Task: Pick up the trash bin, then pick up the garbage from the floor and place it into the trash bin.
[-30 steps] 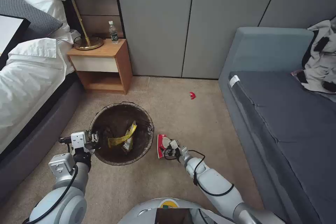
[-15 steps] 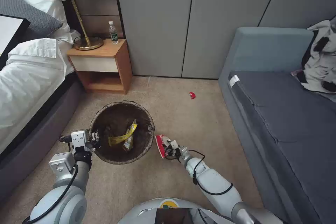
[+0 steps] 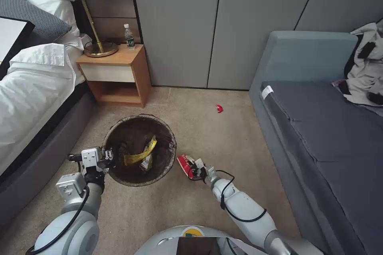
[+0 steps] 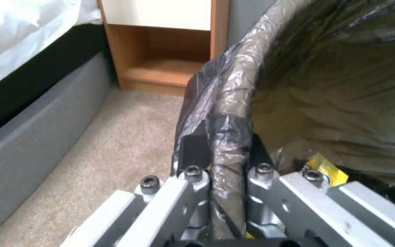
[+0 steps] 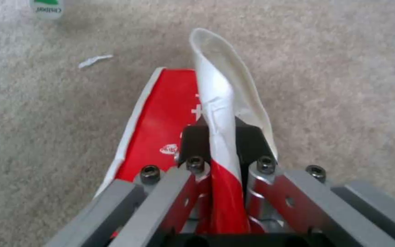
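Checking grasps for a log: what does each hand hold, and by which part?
Left hand: trash bin, by its bag-covered rim. Right hand: red-and-white wrapper, by its edge.

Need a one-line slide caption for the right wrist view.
Right gripper pinches a red-and-white wrapper above beige carpet.

Bag-lined trash bin (image 3: 139, 151) holds yellow wrapper (image 3: 140, 155); red-white wrapper (image 3: 185, 163) beside.

trash bin (image 3: 139, 151) left of wrapper (image 3: 185, 163)
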{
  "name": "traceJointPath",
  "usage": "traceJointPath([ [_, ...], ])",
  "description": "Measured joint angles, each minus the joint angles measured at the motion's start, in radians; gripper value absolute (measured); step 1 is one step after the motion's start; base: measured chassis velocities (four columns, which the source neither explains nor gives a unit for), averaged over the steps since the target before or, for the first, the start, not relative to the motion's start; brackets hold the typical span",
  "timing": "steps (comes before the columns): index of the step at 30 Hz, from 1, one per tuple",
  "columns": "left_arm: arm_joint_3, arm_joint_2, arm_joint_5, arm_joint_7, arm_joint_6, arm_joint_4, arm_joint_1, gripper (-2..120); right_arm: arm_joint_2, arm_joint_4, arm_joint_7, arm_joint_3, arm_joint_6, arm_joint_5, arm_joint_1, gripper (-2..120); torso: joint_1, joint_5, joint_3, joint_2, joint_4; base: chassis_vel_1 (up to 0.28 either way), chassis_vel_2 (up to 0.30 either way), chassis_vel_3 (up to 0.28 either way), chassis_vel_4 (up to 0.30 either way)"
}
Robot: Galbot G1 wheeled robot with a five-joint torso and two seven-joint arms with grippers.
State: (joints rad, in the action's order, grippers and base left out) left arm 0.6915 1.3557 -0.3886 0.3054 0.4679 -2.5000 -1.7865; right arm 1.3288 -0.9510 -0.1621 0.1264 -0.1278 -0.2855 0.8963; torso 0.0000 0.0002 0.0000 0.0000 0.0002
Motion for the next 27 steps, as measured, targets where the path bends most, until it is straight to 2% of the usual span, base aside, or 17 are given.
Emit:
traceJointPath([
  [2,0.000,0.000,0.000,0.000,0.000,0.000,0.000,3,-0.009,-0.019,0.002,-0.003,0.000,0.002,0.005,3,0.000,0.0000,0.000,0.000,0.0000,0.000,0.000,0.000,0.000],
  [13,0.003,-0.006,-0.004,0.000,-0.001,0.000,0.006,3,-0.197,-0.400,0.023,-0.084,0.032,-0.025,0.145,3,0.000,0.0001,0.000,0.000,-0.0003,0.000,0.000,0.000,0.000],
  [18,0.000,-0.006,-0.005,0.000,-0.001,0.000,0.011,3,-0.230,-0.508,0.049,-0.116,0.045,-0.056,0.191,3,0.000,0.0000,0.000,0.000,-0.0002,0.000,0.000,0.000,0.000],
  [22,0.001,-0.010,-0.009,0.000,-0.001,0.000,0.015,3,-0.266,-0.656,0.092,-0.174,0.058,-0.085,0.280,3,0.000,0.0000,0.000,0.000,-0.0002,0.000,0.000,0.000,0.000],
  [27,0.004,-0.014,-0.016,0.001,-0.001,0.000,0.019,3,-0.289,-0.755,0.111,-0.227,0.065,-0.099,0.344,2,0.000,0.0000,0.000,0.000,-0.0004,0.000,0.000,0.000,0.000],
])
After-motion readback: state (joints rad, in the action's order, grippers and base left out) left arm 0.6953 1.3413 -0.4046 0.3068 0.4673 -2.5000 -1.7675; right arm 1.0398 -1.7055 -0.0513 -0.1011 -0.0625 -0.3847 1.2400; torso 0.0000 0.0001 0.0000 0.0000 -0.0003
